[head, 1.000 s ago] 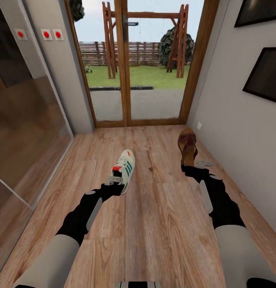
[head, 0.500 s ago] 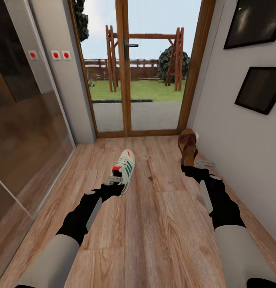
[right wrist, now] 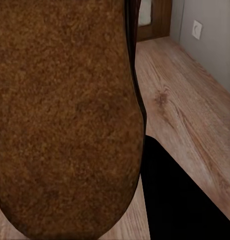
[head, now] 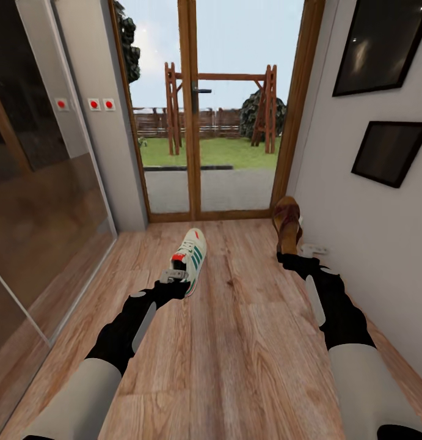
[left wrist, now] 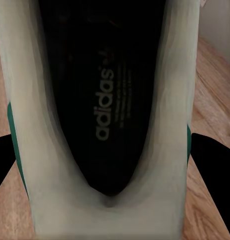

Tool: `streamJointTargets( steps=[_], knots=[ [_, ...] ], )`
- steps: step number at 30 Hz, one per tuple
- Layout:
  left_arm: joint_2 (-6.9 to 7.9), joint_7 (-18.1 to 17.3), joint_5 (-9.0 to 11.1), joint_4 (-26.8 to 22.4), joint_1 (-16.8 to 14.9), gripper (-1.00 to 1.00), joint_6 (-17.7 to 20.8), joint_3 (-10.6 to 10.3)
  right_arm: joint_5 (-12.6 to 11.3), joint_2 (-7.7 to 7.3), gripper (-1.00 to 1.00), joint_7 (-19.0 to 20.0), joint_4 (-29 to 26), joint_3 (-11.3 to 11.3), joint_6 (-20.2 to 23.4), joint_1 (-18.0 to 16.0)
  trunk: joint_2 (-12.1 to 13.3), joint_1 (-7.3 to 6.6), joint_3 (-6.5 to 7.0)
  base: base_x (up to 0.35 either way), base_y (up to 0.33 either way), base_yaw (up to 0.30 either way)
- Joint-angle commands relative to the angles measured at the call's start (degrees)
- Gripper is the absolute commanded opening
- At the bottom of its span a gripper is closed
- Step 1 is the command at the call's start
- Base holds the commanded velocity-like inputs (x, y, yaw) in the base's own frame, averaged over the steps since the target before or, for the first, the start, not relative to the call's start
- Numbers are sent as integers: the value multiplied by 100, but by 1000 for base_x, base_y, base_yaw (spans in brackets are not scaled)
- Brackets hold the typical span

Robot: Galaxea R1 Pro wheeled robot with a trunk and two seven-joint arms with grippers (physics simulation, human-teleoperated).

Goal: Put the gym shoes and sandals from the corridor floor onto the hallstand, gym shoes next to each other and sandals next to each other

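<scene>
Left gripper (head: 174, 276): it is holding one gym shoe (head: 189, 260) by the heel end; in the left wrist view the dark fingers (left wrist: 212, 170) are standing on both sides of the white shoe body (left wrist: 102, 115), so I judge they are clamped on it.
Gym shoe position: it is pointing toward the glass door (head: 195, 122), and it seems to be lifted from the corridor floor (head: 235, 342), though I cannot tell this surely.
Right gripper (head: 290, 253): it is carrying one sandal (head: 286, 221) near the right wall; in the right wrist view the tan footbed (right wrist: 65, 120) is lying against a black finger (right wrist: 179, 195). I judge the jaws are closed on it.
Progress: two of the four pieces are being held, one of each kind. Nothing is placed yet, as far as the pictures are showing.
Remaining: the robot is facing the door, so it must reach the hallstand, put both down, then fetch the second shoe and second sandal and pair them.
</scene>
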Motion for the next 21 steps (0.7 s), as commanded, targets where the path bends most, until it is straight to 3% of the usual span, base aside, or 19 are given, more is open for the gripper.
streamJointTargets(
  steps=[1,9,21],
  knots=[
    [0,-2,46,-6,-2,-100,39,1,-40,0,-100,-8,-7,-4,32,-2,-2,-1,4,0,0,0],
    [0,-2,45,-6,-2,-100,39,1,-40,0,-100,-8,-7,-4,33,-4,-2,-1,80,0,38,0],
    [0,-2,46,-6,-2,-100,39,1,-40,0,-100,-8,-7,-4,33,-3,-2,-1,193,0,287,0]
  ],
)
